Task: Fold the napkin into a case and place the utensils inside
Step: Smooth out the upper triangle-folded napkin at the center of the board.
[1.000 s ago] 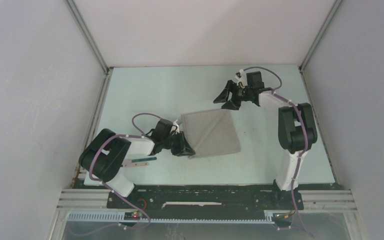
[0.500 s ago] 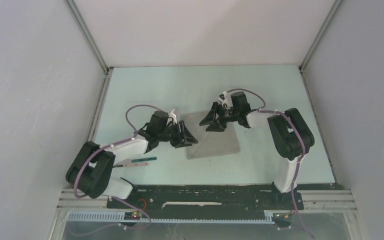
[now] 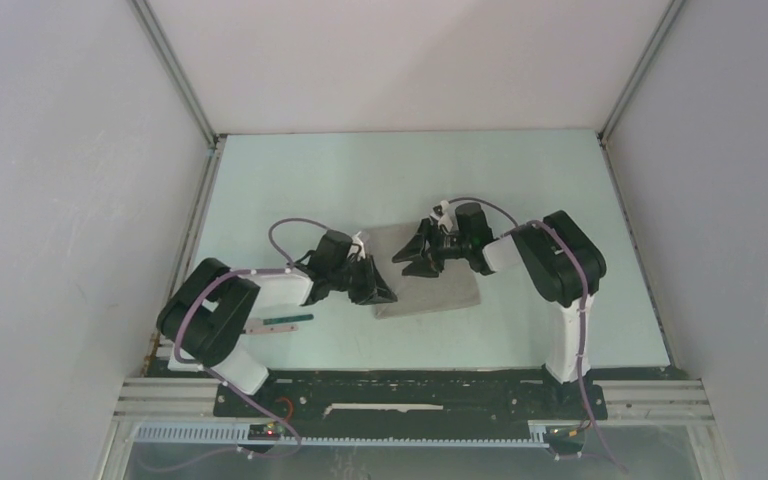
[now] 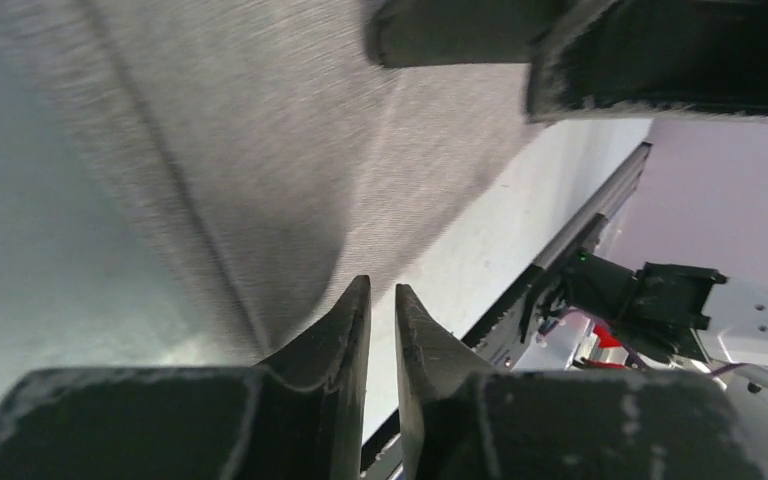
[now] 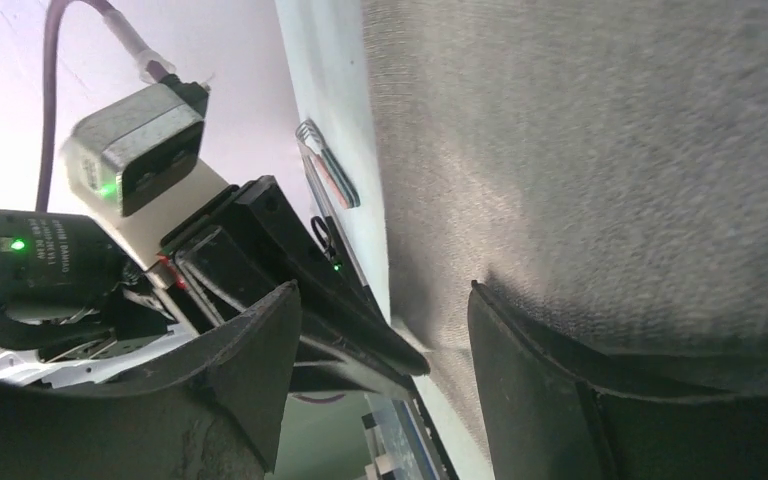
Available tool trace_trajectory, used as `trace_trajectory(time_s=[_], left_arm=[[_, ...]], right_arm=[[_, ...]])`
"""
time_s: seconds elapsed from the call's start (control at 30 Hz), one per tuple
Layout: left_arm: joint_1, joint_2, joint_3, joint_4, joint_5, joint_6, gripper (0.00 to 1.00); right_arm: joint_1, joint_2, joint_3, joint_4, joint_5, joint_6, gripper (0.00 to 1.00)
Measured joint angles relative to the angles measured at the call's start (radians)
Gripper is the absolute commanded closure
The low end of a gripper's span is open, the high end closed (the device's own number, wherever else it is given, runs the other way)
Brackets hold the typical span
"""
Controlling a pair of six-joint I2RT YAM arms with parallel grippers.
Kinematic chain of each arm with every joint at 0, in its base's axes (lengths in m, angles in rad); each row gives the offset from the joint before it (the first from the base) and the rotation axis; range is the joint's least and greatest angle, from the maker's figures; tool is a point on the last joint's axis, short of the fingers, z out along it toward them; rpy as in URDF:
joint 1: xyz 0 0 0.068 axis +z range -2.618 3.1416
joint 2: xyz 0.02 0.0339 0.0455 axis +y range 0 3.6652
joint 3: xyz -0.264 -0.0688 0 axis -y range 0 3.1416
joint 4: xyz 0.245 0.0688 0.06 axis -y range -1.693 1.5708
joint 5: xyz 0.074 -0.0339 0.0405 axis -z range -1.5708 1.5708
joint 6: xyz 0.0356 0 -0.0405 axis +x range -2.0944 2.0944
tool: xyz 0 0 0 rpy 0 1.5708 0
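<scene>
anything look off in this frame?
Nothing spilled or damaged. The napkin lies skewed to the table edges, with a raised fold ridge running across it in the left wrist view. The utensils sit apart, off the cloth, by the left arm.

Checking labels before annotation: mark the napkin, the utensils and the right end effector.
the napkin (image 3: pixel 440 292): top external view, bare cloth by its near edge.
the utensils (image 3: pixel 288 320): top external view, the dark green handle.
the right end effector (image 5: pixel 383 292): right wrist view, midway between its fingertips.
</scene>
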Motion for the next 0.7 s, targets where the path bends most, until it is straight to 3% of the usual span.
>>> trace_trajectory(time_s=[0.7], left_arm=[[0.027,0.042,-0.13,0.162,-0.035,-0.037,0.84]], right_arm=[[-0.168,0.164,0.093,0.167,-0.077,0.063,0.29]])
